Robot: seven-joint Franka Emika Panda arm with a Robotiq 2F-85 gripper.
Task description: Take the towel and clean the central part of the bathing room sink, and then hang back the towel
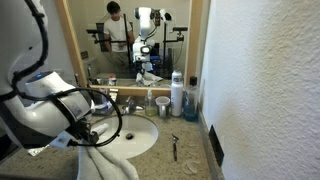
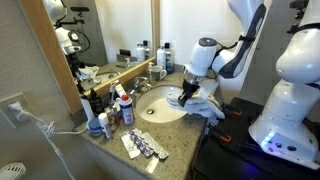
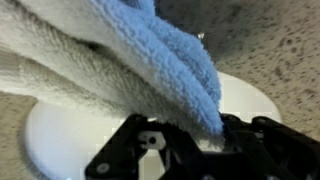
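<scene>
The pale terry towel [image 3: 120,55] fills the upper wrist view and runs down between my jaws. My gripper [image 3: 200,140] is shut on the towel. In both exterior views the gripper [image 2: 187,95] sits at the near rim of the oval off-white sink [image 2: 160,105], with the towel [image 2: 205,105] draping over the counter's front edge. The towel [image 1: 105,162] also hangs low beside the basin [image 1: 135,135], under my gripper [image 1: 88,132]. The drain is visible.
The speckled granite counter [image 3: 270,50] surrounds the basin. Bottles [image 1: 177,95] and a cup [image 1: 163,103] stand by the mirror. A razor [image 1: 175,147] lies on the counter. Toiletries [image 2: 110,110] and packets [image 2: 145,147] sit on the counter. A wall stands close by.
</scene>
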